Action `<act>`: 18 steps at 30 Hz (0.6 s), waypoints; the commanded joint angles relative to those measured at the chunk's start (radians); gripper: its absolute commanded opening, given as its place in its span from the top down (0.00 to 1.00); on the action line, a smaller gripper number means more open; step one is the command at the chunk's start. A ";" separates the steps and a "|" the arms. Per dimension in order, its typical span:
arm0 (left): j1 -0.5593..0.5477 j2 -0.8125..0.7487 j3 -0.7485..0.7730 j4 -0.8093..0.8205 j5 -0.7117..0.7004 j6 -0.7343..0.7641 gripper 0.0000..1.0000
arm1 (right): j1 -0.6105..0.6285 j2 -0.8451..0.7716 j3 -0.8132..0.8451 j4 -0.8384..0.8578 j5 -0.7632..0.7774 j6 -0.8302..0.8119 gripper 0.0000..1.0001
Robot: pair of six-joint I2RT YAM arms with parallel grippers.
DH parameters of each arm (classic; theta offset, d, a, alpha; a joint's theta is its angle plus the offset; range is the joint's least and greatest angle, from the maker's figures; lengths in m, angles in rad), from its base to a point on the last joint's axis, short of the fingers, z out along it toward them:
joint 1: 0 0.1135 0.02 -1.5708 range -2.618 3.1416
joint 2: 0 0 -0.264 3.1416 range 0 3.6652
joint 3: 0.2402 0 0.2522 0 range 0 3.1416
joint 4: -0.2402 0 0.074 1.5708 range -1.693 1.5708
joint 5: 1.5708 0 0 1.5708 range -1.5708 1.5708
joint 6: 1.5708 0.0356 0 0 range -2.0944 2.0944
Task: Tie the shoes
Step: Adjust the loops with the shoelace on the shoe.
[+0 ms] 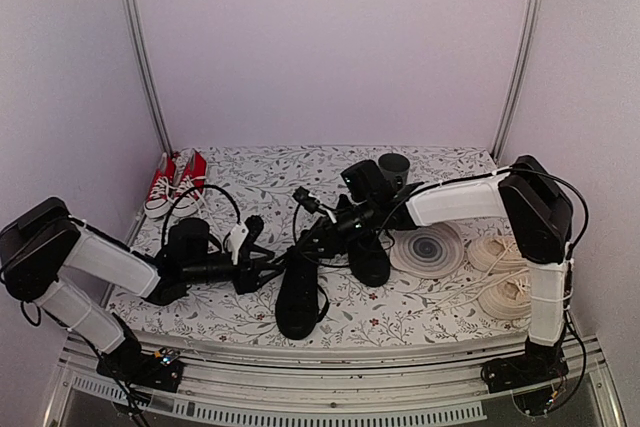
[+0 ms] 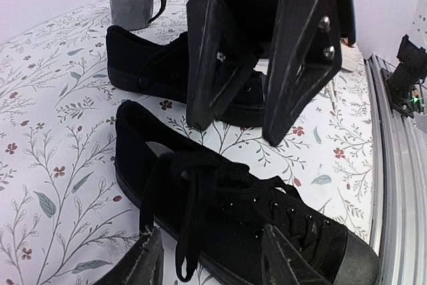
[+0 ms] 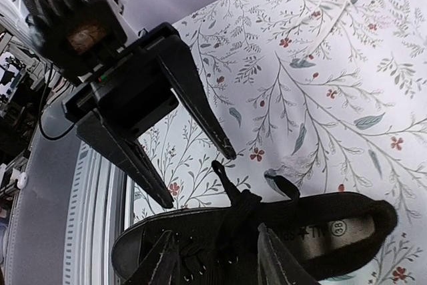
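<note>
Carefully now: both the left pincer [image 2: 207, 258] and right pincer [image 3: 217, 258] hang spread, gripping nothing, over the near shoe [image 2: 233, 218]; pinch one lace [image 2: 190, 231] loop each; pull evenly outward.

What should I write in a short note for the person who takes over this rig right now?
Left gripper: open, empty, beside the near black sneaker.
Right gripper: open, empty, over the same shoe.
Far black sneaker: behind it, in front of the gray mug.
Done: near shoe's laces look knotted, loops loose.
Left: check that knot; whether the far shoe is tied cannot be told.
</note>
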 commanded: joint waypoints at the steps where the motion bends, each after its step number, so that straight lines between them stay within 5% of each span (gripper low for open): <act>1: 0.010 -0.023 0.001 0.033 -0.003 0.031 0.49 | -0.017 -0.155 -0.034 -0.001 0.110 -0.032 0.55; 6: -0.003 -0.160 0.024 -0.059 -0.122 0.119 0.39 | -0.020 -0.297 -0.070 -0.032 0.524 -0.036 0.37; 8: -0.018 -0.241 0.062 -0.139 -0.266 0.179 0.08 | -0.021 -0.368 -0.096 0.007 0.718 -0.063 0.34; 10: -0.020 -0.300 0.085 -0.168 -0.348 0.209 0.04 | -0.023 -0.442 -0.131 0.093 0.854 -0.068 0.28; 12: -0.013 -0.338 0.098 -0.125 -0.377 0.218 0.04 | -0.032 -0.508 -0.153 0.162 0.882 -0.081 0.03; 14: 0.018 -0.348 0.106 -0.010 -0.317 0.176 0.04 | -0.053 -0.548 -0.160 0.218 0.881 -0.020 0.01; 18: 0.088 -0.260 0.071 0.298 -0.202 -0.211 0.04 | -0.080 -0.535 -0.161 0.234 0.726 0.196 0.01</act>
